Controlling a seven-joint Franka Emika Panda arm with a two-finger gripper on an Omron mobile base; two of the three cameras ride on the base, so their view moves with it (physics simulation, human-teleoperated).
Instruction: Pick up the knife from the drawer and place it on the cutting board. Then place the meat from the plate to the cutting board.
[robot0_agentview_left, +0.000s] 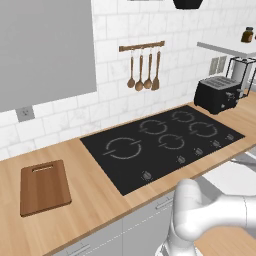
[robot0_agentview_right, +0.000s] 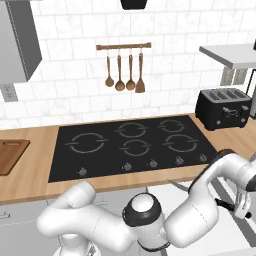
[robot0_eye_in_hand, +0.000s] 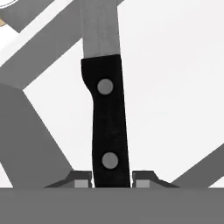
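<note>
White tiles are backing a wooden counter (robot0_agentview_left: 100, 200) carrying one black hob (robot0_agentview_left: 162, 140), one toaster (robot0_agentview_left: 217, 94) and one cutting board (robot0_agentview_left: 44, 187). Low over the white drawer (robot0_eye_in_hand: 175, 87) floor, the gripper (robot0_eye_in_hand: 112, 180) is clamping one knife (robot0_eye_in_hand: 107, 118) by its handle, both fingertips (robot0_eye_in_hand: 81, 180) pressing it, blade pointing ahead.

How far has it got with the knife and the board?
Early days. Done: the arm has reached into the open drawer. In hand: the tool has its two tips on either side of the knife handle, closing on it; whether it has lifted yet I cannot tell. Left: carry the knife to the cutting board, which lies bare on the counter, then move the meat.
</note>
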